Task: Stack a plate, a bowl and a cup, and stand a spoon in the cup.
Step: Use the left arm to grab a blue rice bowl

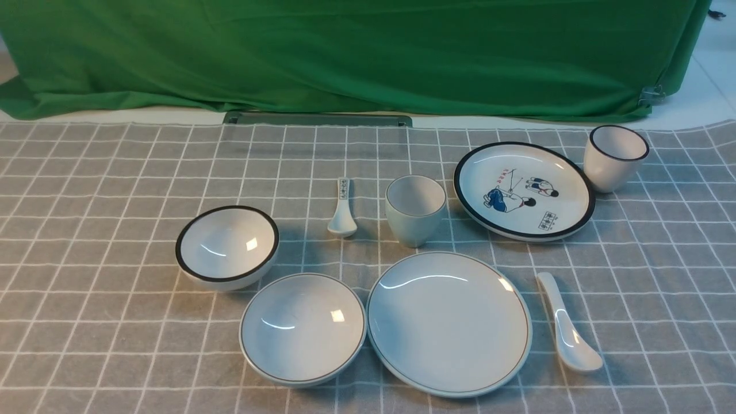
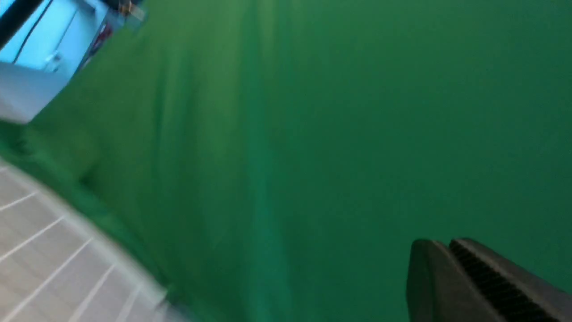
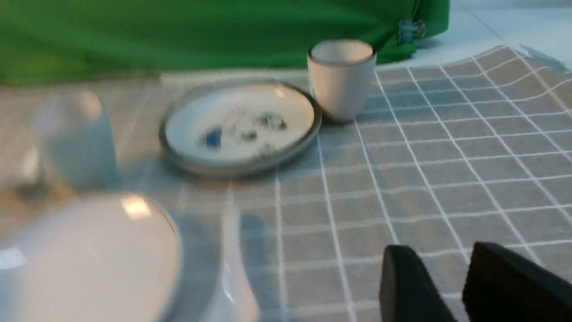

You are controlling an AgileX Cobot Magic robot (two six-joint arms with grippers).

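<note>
The pale plate (image 1: 448, 325) lies at the front centre of the checked cloth, with the pale bowl (image 1: 303, 328) just left of it, rims almost touching. Behind them stands the handleless pale cup (image 1: 415, 210), upright. The plain white spoon (image 1: 566, 325) lies right of the plate, scoop toward the front. Neither gripper shows in the front view. My right gripper (image 3: 447, 252) hangs open and empty over bare cloth, to the right of the spoon (image 3: 232, 286) and plate (image 3: 85, 259); the cup (image 3: 76, 138) is blurred. My left gripper (image 2: 440, 243) is shut and empty, seen against the green cloth.
A black-rimmed bowl (image 1: 227, 247) sits at the left. A small marked spoon (image 1: 342, 210) lies left of the cup. At the back right are a cartoon plate (image 1: 523, 190) and a black-rimmed cup (image 1: 615, 156). Green cloth (image 1: 345, 52) hangs along the back.
</note>
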